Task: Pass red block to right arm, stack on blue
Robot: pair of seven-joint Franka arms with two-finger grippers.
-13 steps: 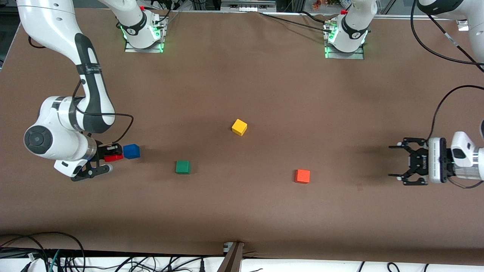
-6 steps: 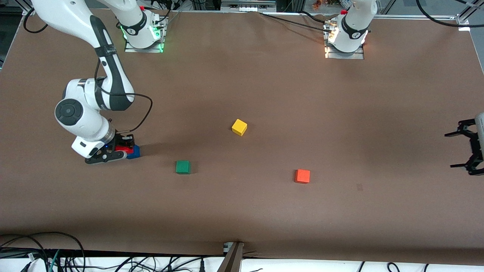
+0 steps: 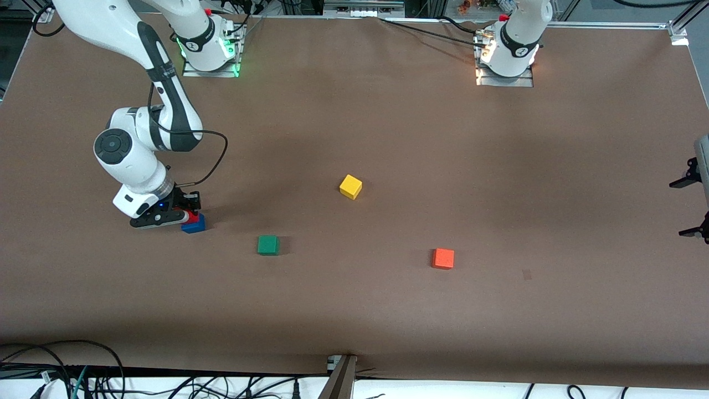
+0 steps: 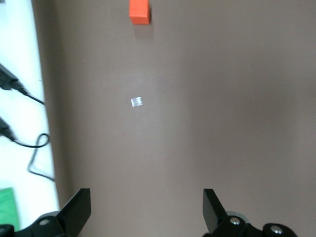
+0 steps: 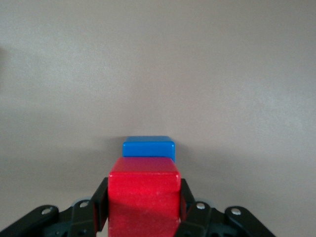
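Note:
My right gripper [image 3: 185, 215] is shut on the red block [image 3: 190, 216] and holds it directly over the blue cube [image 3: 194, 225], which lies toward the right arm's end of the table. In the right wrist view both fingers press the sides of the red block [image 5: 144, 195], and the blue cube [image 5: 148, 148] shows just past it. I cannot tell whether the two cubes touch. My left gripper [image 3: 681, 209] is open and empty at the left arm's end of the table, partly out of the front view. In the left wrist view it [image 4: 145, 210] hangs over bare table.
A green cube [image 3: 268, 245], a yellow cube [image 3: 350, 187] and an orange cube [image 3: 443, 258] lie apart on the brown table. The orange cube [image 4: 139, 11] also shows in the left wrist view. Cables run along the table edge nearest the front camera.
My right gripper has carried the red block from beside the blue cube to over it. My left arm has drawn back toward its end of the table, mostly out of the front view.

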